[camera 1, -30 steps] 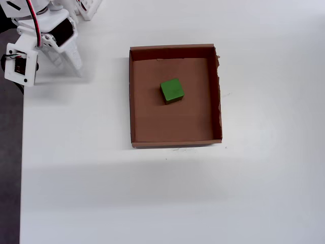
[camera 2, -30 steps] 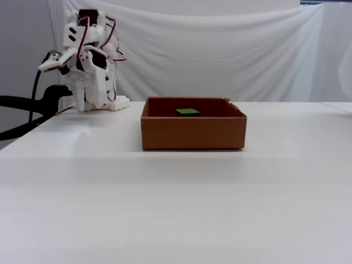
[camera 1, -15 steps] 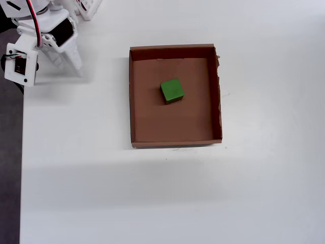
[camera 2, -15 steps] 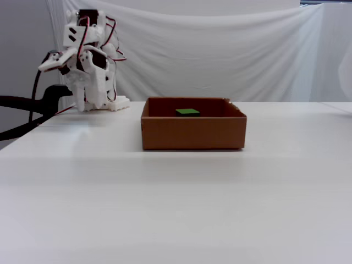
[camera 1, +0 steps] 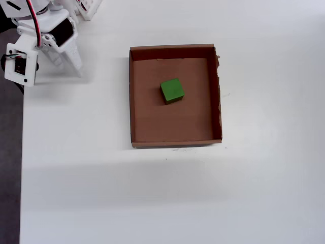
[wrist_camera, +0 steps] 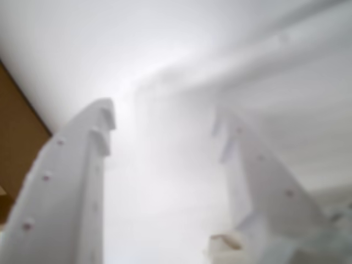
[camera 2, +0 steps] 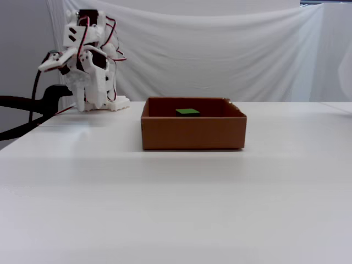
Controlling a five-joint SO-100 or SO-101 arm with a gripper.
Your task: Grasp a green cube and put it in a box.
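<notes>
We compare with previous second: nothing shifted. Green cube [camera 1: 171, 90] rests on box [camera 1: 175, 138] floor, near centre. Hand [wrist_camera: 165, 129] folded back at arm base, fingers apart, empty, well clear of box. We judge task done; arm parked.

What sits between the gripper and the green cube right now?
In the overhead view, only bare white table and the left wall of the shallow brown cardboard box separate the white two-finger gripper from the small bright-green cube.
</notes>
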